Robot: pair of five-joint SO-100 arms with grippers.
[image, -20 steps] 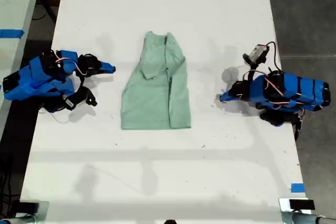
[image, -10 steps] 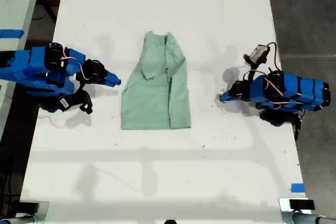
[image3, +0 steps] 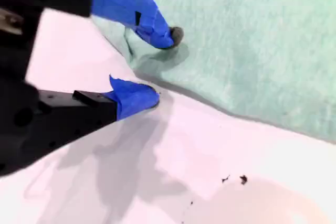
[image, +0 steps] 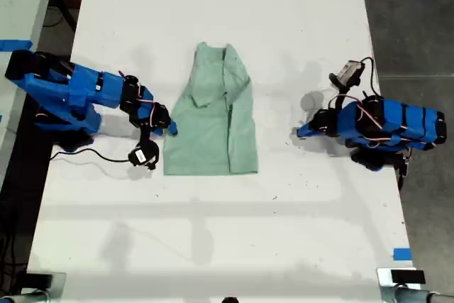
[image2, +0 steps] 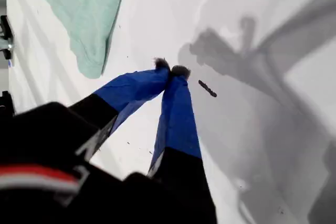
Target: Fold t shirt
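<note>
The t shirt [image: 211,115] lies flat near the middle of the white surface [image: 227,232], only partly narrowed, still flaring out toward the hem on the exterior view's left, with the collar at the far end, so by my reckoning the lengthwise fold remains. My second tool [image3: 152,69] is at the shirt's edge on the exterior view's left, spread, one finger [image3: 167,35] on the cloth and one on the surface, gripping nothing yet. My first tool [image2: 172,70] rests clenched and empty, well apart on the exterior view's right.

t shirt [image: 211,122]: soft matt cloth | table [image: 213,246]: smooth matt white
</note>
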